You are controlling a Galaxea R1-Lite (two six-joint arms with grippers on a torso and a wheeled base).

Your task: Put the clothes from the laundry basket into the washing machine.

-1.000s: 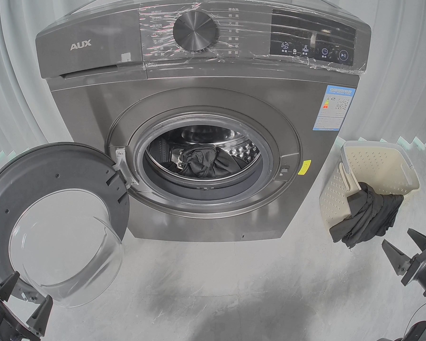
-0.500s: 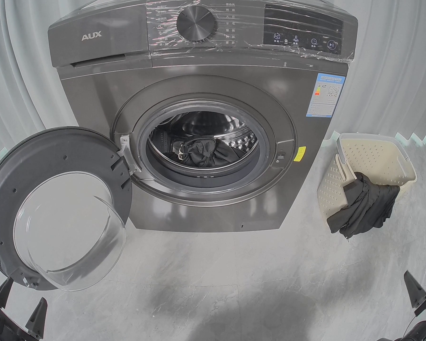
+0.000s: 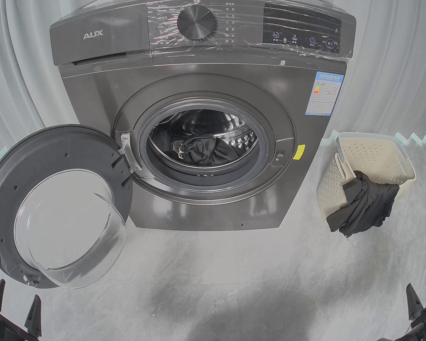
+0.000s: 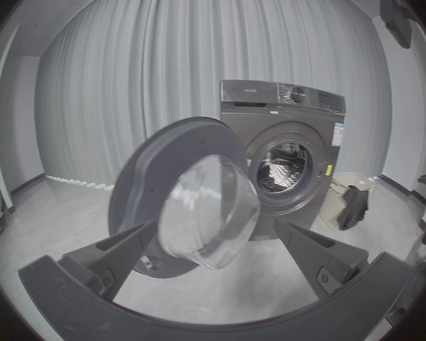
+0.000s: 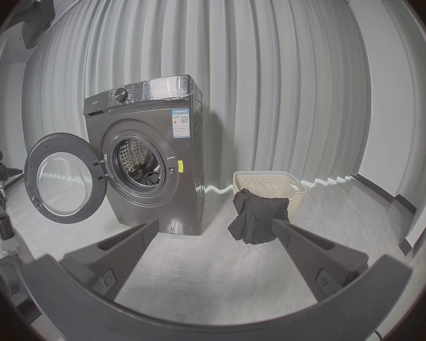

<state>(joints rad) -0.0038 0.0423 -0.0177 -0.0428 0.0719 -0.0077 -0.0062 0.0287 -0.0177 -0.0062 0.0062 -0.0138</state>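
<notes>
I saw the washing machine [image 3: 199, 72] door [image 3: 57, 166] swung wide left, bare floor [image 3: 232, 271] before the drum [image 3: 203, 124]. One black garment [image 3: 201, 150] lay in the drum, a second garment [image 3: 364, 207] hung over the laundry basket [image 3: 381, 155] rim, right of the machine. Left gripper [image 3: 16, 292] and right gripper [image 3: 423, 280] sat low, wide open, empty

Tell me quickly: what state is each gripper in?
Left gripper: open, holding nothing.
Right gripper: open, holding nothing.

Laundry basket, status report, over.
Left gripper, right gripper open, empty. One garment in drum, second garment draped over laundry basket rim. Door open wide, off the path.
</notes>
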